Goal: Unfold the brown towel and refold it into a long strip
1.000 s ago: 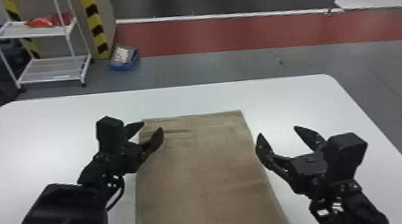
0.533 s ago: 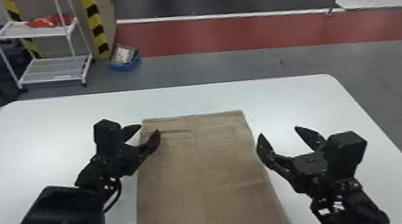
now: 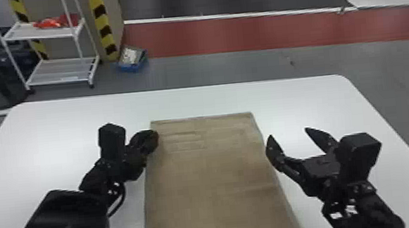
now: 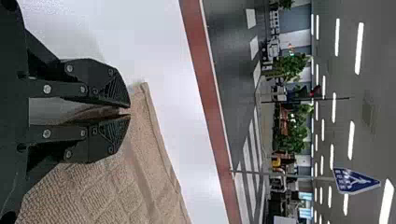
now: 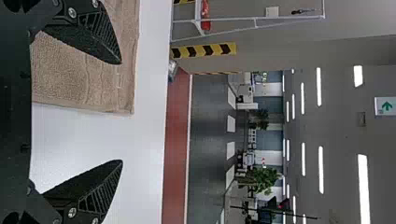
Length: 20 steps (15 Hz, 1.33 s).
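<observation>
and there it is, head view first: the left gripper (image 3: 154, 141), its fingers spread half a second ago, has now come together at the left edge of the brown towel (image 3: 209, 182), near its far corner. the towel lies flat on the white table (image 3: 283, 96), running lengthwise toward the robot and out past the bottom of the view. across from it, the right gripper, pretty much where it was, hangs wide open by the right edge, nothing in it

over to the left wrist view: fingertips all but meeting, with a pinch of towel seemingly caught between them, just short of the corner. so one side looks secured, and that should mean the fold is about to get going

right wrist view now: one finger over the towel, the other out over bare table, a big gap between. that side has yet to be gripped; my call is that it needs to close on the edge next, or a one-sided lift could skew the strip
</observation>
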Motion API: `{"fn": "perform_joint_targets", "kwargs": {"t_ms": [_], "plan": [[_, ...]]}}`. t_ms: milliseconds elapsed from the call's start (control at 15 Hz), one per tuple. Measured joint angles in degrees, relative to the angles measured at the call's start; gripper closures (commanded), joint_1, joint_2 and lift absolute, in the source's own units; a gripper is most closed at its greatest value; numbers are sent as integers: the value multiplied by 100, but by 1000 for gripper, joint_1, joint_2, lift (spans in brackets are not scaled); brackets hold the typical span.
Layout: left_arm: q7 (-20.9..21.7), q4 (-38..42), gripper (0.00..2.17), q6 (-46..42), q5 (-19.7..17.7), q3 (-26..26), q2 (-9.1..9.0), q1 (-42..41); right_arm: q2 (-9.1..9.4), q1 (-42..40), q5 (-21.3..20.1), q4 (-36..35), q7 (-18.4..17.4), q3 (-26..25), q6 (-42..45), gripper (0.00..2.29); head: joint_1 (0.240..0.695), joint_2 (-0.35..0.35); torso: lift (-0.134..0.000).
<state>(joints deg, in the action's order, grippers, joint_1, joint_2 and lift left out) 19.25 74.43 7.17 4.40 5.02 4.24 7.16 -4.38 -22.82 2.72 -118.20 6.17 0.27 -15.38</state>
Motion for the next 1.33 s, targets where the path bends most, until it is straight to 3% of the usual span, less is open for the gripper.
{"fn": "perform_joint_targets", "kwargs": {"t_ms": [133, 200, 600, 800, 1067, 1333], "plan": [[0, 43, 1686, 0, 5, 1, -2, -48, -16, -3, 9, -1, -1, -1, -5, 137, 695, -61, -122], [0, 86, 1720, 2, 3, 0, -2, -89, -20, -3, 16, -2, 0, -1, -5, 137, 695, -61, -122], [81, 1185, 1744, 483, -120, -117, -1, -624, -35, 15, 69, 13, 2, 12, -5, 137, 695, -59, -122], [28, 2258, 1744, 1215, -153, -27, -5, -979, -42, 42, 76, 58, -3, 33, -5, 137, 695, -64, -122], [-88, 3908, 1744, 2900, -263, 495, -2, -1412, -53, 81, 180, 105, -220, -97, -21, 137, 695, -133, -122], [-119, 4586, 1740, 3632, -271, 1059, -2, -1569, -71, 51, 340, 156, -299, -324, -10, 137, 695, -231, -122]]}}
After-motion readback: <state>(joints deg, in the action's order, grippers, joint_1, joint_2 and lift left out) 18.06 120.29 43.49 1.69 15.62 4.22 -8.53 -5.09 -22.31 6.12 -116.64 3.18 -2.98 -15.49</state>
